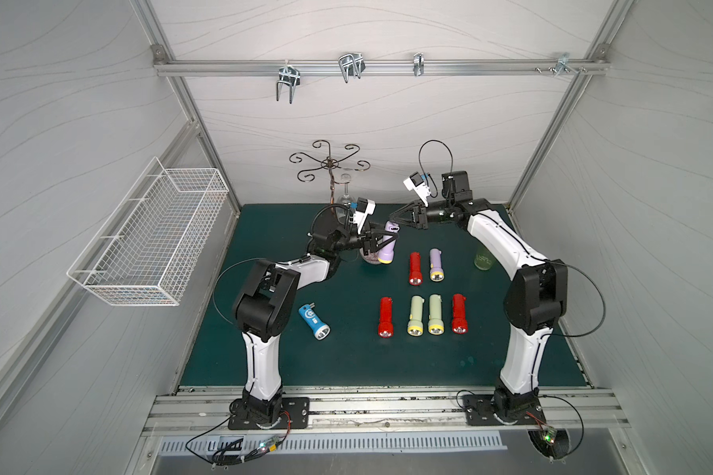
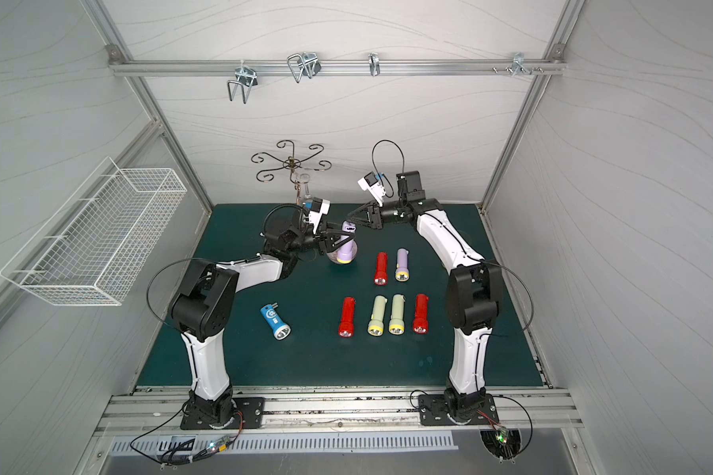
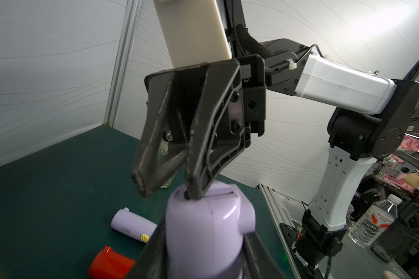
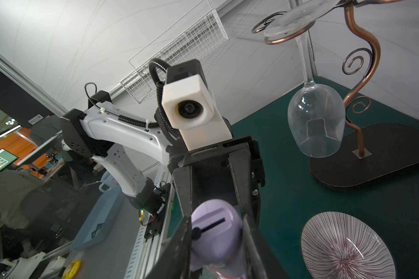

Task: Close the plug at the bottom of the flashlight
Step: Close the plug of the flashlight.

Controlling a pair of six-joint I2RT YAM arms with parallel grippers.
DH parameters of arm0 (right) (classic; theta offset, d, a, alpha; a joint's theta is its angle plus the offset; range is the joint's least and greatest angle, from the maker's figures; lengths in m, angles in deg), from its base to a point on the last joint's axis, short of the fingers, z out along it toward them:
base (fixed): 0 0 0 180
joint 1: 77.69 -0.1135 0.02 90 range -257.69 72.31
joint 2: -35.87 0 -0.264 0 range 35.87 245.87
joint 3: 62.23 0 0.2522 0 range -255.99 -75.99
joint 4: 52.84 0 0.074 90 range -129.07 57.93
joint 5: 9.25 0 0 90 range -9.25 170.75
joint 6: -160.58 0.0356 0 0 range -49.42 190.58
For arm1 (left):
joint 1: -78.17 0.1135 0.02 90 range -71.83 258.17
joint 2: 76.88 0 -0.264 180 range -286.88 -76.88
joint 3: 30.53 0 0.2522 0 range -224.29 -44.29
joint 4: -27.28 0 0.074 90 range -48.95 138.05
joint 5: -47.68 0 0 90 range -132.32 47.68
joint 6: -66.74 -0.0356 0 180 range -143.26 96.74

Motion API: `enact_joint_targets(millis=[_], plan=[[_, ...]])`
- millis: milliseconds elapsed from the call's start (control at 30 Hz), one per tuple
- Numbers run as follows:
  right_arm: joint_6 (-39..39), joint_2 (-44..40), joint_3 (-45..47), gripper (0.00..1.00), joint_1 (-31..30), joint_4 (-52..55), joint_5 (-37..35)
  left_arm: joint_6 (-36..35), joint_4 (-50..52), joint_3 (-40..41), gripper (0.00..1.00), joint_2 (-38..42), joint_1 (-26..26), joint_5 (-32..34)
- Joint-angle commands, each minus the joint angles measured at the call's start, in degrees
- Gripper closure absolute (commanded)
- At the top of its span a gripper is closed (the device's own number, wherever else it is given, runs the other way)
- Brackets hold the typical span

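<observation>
A lilac flashlight [image 1: 387, 245] [image 2: 343, 248] is held above the mat, lens down and bottom end up, with my left gripper [image 1: 383, 240] [image 3: 203, 233] shut on its body. The plug [image 4: 214, 213] on the end face lies nearly flat beside a dark slit; I cannot tell if it is fully seated. My right gripper [image 1: 393, 218] [image 3: 169, 189] [image 4: 217, 218] comes in from the right at that end. It is shut down to a narrow gap and holds nothing. One of its fingertips [image 3: 193, 190] touches the end face by a round dark spot.
Several red, green and lilac flashlights [image 1: 415, 269] lie in two rows mid-mat, and a blue one [image 1: 313, 322] near the left arm. A striped plate [image 4: 344, 248] sits under the held flashlight. A wine glass [image 4: 316, 118] hangs on a copper rack; a green bottle [image 1: 484, 259] stands behind the right arm.
</observation>
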State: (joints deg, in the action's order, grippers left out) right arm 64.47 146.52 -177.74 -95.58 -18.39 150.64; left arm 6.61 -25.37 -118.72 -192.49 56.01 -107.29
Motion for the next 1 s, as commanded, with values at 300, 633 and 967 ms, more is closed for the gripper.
enact_joint_targets(millis=[300, 633, 967], plan=[[-2.97, 7.39, -0.11, 0.78, -2.41, 6.02, -14.62, 1.08, -14.43, -5.45, 1.00, 7.18, -2.63, -1.74], [-1.27, 3.66, -0.17, 0.78, -1.97, 6.88, -15.74, -1.54, -14.12, 1.41, 1.00, 9.52, -2.46, 1.09], [4.68, -7.81, 5.19, 0.46, -3.26, 6.25, -23.05, -13.95, 0.04, 14.41, 1.00, 18.34, -6.45, 6.92]])
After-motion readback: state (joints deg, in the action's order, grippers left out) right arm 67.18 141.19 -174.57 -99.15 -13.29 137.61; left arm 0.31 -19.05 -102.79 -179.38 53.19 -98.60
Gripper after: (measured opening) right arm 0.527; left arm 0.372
